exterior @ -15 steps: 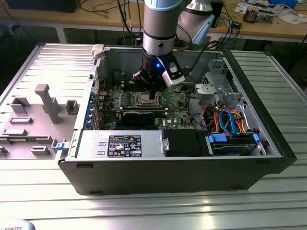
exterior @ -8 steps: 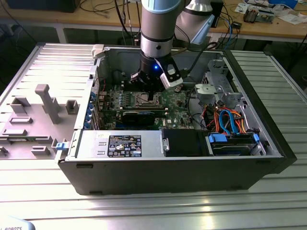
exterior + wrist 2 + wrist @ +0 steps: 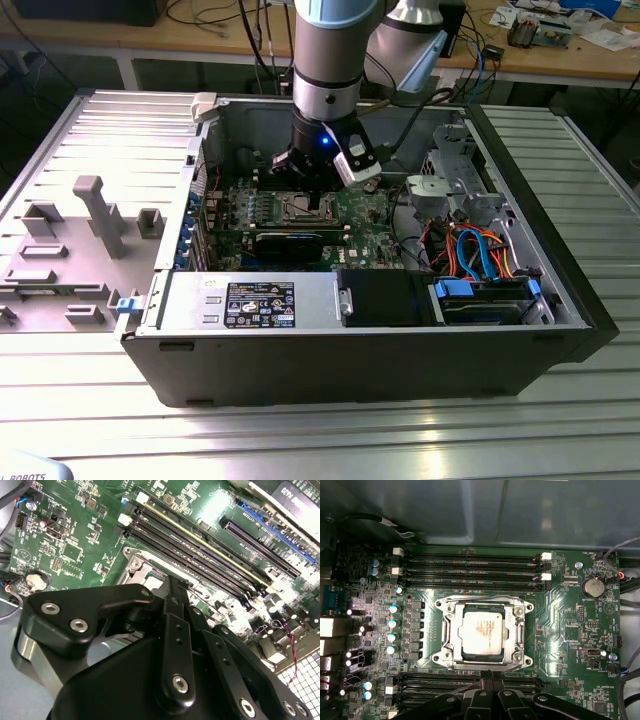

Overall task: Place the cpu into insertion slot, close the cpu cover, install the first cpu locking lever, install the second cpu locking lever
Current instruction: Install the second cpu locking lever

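gripper [image 3: 487,677] fingers pinched narrow, empty, at edge of insertion slot [image 3: 451,656]; cpu [image 3: 481,632] seated inside; cpu cover [image 3: 518,625] shut over it

A robotics lab or electronics workshop — an opened computer case [image 3: 400,330] lies on a ribbed metal counter [image 3: 300,430]. Behind stands a wooden bench [image 3: 560,60] strewn with cables [image 3: 215,15] and small parts.

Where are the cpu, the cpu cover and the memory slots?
cpu [image 3: 481,630]: first wrist view, middle of its metal top.
cpu cover [image 3: 518,630]: first wrist view, frame's side bar.
memory slots [image 3: 470,570]: first wrist view, middle slot.
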`<state>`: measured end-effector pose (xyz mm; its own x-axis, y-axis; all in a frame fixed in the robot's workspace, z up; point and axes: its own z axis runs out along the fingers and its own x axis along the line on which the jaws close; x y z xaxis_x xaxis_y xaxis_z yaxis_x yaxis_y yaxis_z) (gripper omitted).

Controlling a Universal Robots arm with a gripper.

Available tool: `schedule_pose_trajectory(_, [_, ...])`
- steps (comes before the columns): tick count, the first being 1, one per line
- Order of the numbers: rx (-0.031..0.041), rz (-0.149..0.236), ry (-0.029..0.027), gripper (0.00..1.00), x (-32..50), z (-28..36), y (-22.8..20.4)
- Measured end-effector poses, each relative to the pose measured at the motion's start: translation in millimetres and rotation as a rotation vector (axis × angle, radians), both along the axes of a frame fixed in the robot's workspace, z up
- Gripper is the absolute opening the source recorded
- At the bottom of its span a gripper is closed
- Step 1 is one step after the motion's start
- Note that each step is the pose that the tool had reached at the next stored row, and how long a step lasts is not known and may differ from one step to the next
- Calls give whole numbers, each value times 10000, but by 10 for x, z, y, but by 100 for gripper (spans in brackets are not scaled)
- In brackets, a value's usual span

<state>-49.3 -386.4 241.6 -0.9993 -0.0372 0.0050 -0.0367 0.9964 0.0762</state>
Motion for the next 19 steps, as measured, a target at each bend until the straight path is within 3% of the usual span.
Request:
schedule_pose_trajectory(3, [281,1,2,11,-1,1,-45])
schedule_pose_trajectory(6, [294,0,12,11,-1,1,-78])
schedule_pose_trajectory(9, [293,-2,152,11,-26,-6,-98])
schedule_pose_trajectory(13, [299,-3,261,11,-65,-25,-153])
schedule_pose_trajectory(15, [331,-4,292,11,-92,-33,-182])
schedule_pose_trajectory(19, [493,-2,344,11,-205,-53,-202])
